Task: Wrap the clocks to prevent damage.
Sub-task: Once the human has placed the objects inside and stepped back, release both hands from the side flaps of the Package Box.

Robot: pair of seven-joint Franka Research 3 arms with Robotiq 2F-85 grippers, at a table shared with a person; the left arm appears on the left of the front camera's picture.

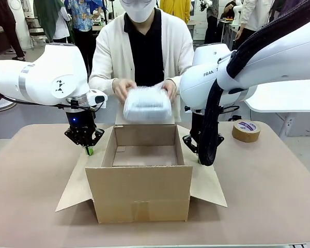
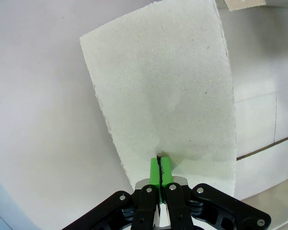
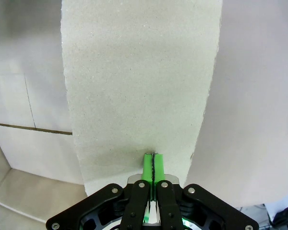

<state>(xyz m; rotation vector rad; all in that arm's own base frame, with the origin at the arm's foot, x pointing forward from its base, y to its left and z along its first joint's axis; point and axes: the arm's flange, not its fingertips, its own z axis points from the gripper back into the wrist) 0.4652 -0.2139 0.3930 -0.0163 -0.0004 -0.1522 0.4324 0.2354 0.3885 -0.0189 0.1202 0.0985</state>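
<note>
Right, we're looking across a tan table [image 1: 31,170] in a busy workroom, with people standing about at the back and a white table off at 3 o'clock. Dead centre sits an open cardboard box [image 1: 139,191], all flaps folded out and its brown floor bare. A roll of brown packing tape [image 1: 246,130] lies flat at about 2 o'clock from the box, well apart from it.

Now the main item: a bubble-wrapped bundle [image 1: 147,105], pale and shiny, roughly square with soft rounded corners. What's inside the wrap can't be made out. It's at 12 o'clock from the box, up in the air just above the far rim. The person in the cream cardigan holds it, right hand [image 1: 123,89] on one upper corner and left hand [image 1: 169,89] on the other.

Over to the arms. The left pincer [image 1: 88,150] points straight down at 10 o'clock from the box, green pads pressed tight together with nothing between them. Its wrist camera shows the tips meeting the grey-brown face of the left flap [image 2: 168,86]. The right pincer [image 3: 154,155] mirrors it at 3 o'clock: pads fully together, gripping nothing, tips set against the right flap [image 3: 139,72]. From the front, a thick black cable hides those fingertips.
</note>
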